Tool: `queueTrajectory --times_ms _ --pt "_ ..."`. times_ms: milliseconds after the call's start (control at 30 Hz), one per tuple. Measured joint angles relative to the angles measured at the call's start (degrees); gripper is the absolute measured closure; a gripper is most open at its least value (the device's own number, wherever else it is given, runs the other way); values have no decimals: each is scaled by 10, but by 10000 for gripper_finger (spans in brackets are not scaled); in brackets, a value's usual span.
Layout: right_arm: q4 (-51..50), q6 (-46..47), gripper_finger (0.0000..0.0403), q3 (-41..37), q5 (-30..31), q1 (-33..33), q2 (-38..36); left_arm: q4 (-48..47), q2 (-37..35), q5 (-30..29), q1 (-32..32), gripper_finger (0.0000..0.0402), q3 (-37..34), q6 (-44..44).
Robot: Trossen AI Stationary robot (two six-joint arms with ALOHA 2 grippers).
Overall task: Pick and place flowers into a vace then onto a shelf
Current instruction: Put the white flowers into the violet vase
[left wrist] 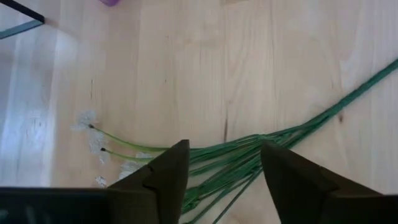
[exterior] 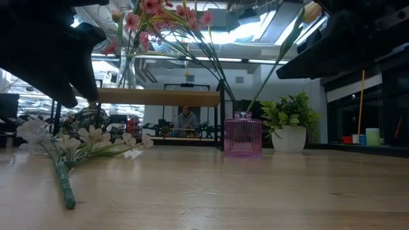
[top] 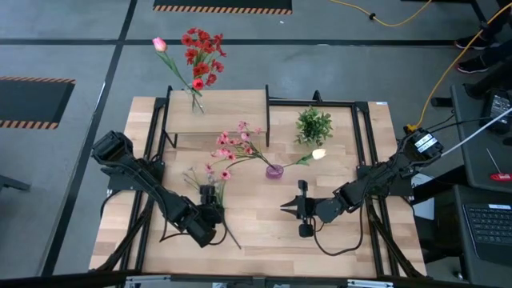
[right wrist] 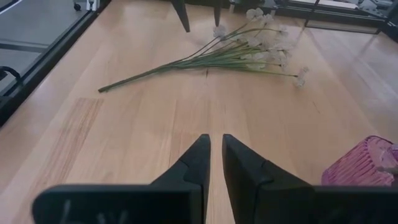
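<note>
— Near the front-left of the worktop (top: 264, 232), what's the left gripper (left wrist: 224, 171) doing?

— Hanging low over the pale sprigs (top: 210, 178), which lie flat on the wood. Its fingers (left wrist: 171, 177) stand well apart, straddling the bundled green stems. Nothing is held; the stems show loose between them.

— And the right gripper (top: 290, 206)?

— Mid-worktop, just in front of the pink vase (top: 274, 170). Fingers almost together, only a narrow slit between them, empty.

— Where do the flowers stand overall?

— Small pink blossoms (top: 234, 146) and a cream tulip (top: 318, 154) already sit in the pink vase. Red blossom cluster (top: 202, 54) and a pink tulip (top: 160, 45) are in a clear vase (top: 197, 102) on the shelf (top: 232, 108). The small green plant (top: 313, 126) sits apart, near the back right.

— So what could go wrong from here?

— My guess: the sprigs fan out into many thin stems, so a closing grip may catch only some and drag the rest. A grab close to the heads would let the long tail swing and miss the narrow vase mouth. The pink vase looks light, already crowded with leaning stems; a nudge from either arm could tip it.
</note>
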Motion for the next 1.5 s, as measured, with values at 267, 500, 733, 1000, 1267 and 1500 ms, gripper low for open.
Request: queueTrajectory --times_ms 267,500,733,1000,1267,1500 --pt "0 1 357 0 0 0 0 0 0 7 0 196 0 65" --pt "0 1 357 0 0 0 0 0 7 50 6 205 1 66" --pt "0 2 357 0 0 0 0 2 47 92 37 204 1 112" --pt "0 2 357 0 0 0 0 7 83 164 60 208 1 135" --pt "0 2 357 0 0 0 0 10 88 180 64 216 2 135" --pt "0 2 357 0 0 0 0 16 89 222 81 217 1 135"
